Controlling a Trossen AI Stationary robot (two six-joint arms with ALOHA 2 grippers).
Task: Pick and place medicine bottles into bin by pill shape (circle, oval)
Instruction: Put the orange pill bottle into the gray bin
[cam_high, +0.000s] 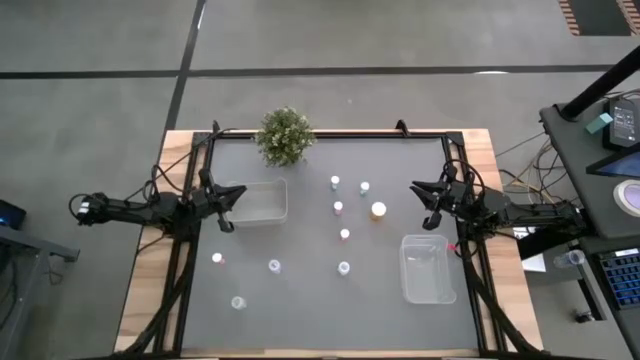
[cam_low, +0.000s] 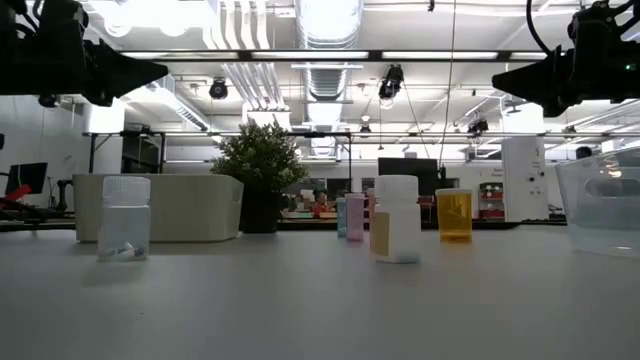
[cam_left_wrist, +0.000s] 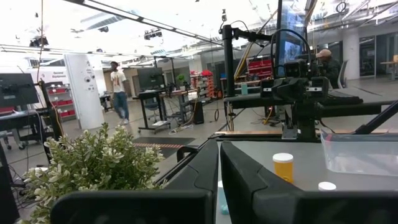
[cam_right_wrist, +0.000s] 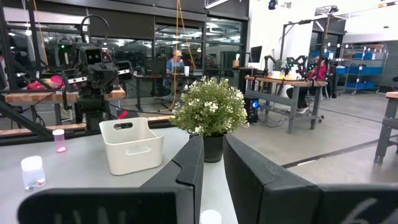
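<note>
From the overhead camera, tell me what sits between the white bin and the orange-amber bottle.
In the high view, one small white-capped bottle with a pink mark stands between the white bin and the orange-amber bottle; otherwise bare grey tabletop.

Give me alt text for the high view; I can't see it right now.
About nine small white-capped medicine bottles, one larger and orange-amber, stand scattered on the grey table, none in a bin. The left gripper, shut, hangs beside the white bin; the right gripper, slightly open, above the clear plastic bin. A green potted plant sits at the far edge.

Bottles' (cam_high: 338, 208) pill shapes too small
</note>
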